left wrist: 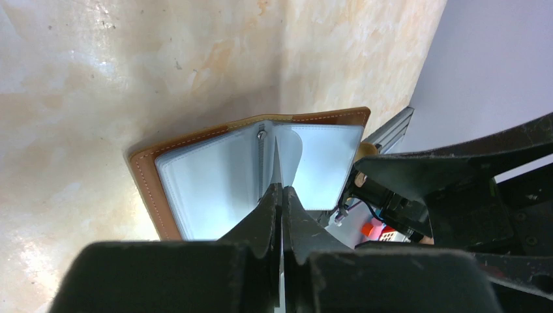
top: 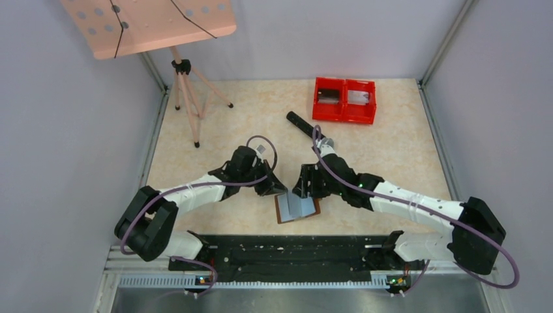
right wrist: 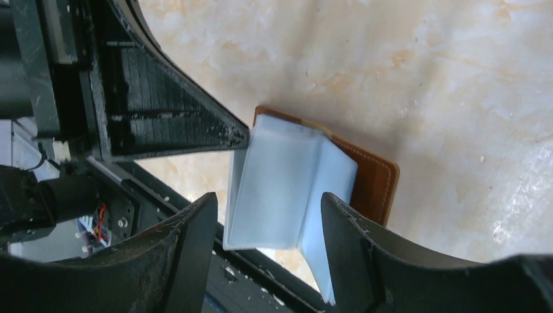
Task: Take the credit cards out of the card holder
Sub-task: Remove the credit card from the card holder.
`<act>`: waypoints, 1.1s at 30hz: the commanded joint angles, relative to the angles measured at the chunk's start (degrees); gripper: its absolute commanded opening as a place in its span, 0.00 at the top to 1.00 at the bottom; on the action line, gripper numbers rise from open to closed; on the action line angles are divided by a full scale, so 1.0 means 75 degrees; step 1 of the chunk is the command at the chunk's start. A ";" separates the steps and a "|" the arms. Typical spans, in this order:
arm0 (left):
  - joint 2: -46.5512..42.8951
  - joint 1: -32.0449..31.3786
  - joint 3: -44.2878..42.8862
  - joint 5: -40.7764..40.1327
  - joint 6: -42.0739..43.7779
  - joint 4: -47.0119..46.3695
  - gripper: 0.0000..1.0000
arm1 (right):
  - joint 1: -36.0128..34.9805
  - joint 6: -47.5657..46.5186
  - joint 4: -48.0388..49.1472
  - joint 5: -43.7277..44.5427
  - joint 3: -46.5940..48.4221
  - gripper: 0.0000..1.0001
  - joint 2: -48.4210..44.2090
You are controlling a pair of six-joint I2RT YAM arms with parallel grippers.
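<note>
Nearest to me, the black rail [top: 287,251] that carries both arm bases runs along the front edge of the desk [top: 404,143]. Just past it, roughly midway between the two arms, the card holder [top: 297,208] lies open on the marbled top. Its brown leather cover is down and its grey-blue pockets face up. Some of the pocket leaves stand up off the cover rather than lying flat.

The left gripper [left wrist: 282,190] reaches in from the left with its fingers pressed together, pinching the edge of one upright leaf near the spine. The right gripper [right wrist: 267,199] comes in from the other side with its fingers spread, and the raised leaves sit in the gap between them. I can't tell whether either of those fingers actually touches the plastic, nor whether the pockets hold cards.

Farther back, behind the right gripper, a black rod-shaped thing [top: 301,123] lies slantwise on the desk. Beyond that, close to the back wall, stands a red twin bin [top: 344,100]. Off in the far left corner a tripod stand [top: 189,107] holds up a pinkish perforated board [top: 150,23].
</note>
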State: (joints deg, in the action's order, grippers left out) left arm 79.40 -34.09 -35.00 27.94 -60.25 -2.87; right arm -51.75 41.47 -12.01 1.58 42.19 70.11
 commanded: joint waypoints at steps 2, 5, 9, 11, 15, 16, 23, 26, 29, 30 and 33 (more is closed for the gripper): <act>-0.0074 -0.0236 -0.0557 -0.0429 0.0065 0.0735 0.95 | -0.0070 -0.0094 0.0057 -0.0185 -0.0430 0.40 -0.0840; 0.0165 -0.0427 -0.0791 -0.0485 -0.0035 0.0747 0.81 | -0.0063 -0.0014 -0.0168 -0.0027 -0.0705 0.40 -0.1242; 0.0586 -0.0726 -0.1056 -0.0363 -0.0215 0.0451 0.72 | -0.0061 0.0030 -0.0456 0.0325 -0.1012 0.40 -0.1918; 0.0751 -0.0890 -0.1192 -0.0335 -0.0331 0.0025 0.70 | -0.0060 0.0019 -0.0613 0.0448 -0.1093 0.40 -0.2209; 0.1234 -0.1074 -0.1507 -0.0213 -0.0366 -0.0269 0.68 | -0.0056 -0.0108 -0.0789 0.0530 -0.1205 0.39 -0.2610; 0.1245 -0.1063 -0.1605 -0.0205 -0.0293 -0.0183 0.68 | -0.0053 -0.0143 -0.0770 0.0527 -0.1234 0.39 -0.2646; 0.0060 -0.0646 -0.2301 -0.2707 0.0764 0.2888 0.61 | -0.0226 -0.0065 -0.0439 0.0255 -0.0860 0.41 -0.1864; -0.0442 -0.0138 -0.2076 -0.3002 0.1079 0.3402 0.60 | -0.0673 0.0006 -0.0333 0.0546 -0.0457 0.40 -0.1243; -0.1189 0.0442 -0.1615 -0.3028 0.1247 0.3559 0.60 | -0.1125 0.0125 -0.0327 0.0914 -0.0045 0.35 -0.0412; -0.1444 0.0610 -0.1455 -0.3054 0.1283 0.3610 0.59 | -0.1246 0.0175 -0.0301 0.1069 0.0070 0.34 -0.0155; -0.2171 0.0959 -0.0992 -0.3291 0.1328 0.3667 0.59 | -0.1574 0.0277 -0.0328 0.1457 0.0455 0.25 0.0723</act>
State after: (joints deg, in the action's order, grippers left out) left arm 69.47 -29.23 -46.37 7.03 -52.73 20.86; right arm -60.55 42.17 -16.21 7.40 40.64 69.45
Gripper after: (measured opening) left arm 0.408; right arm 0.710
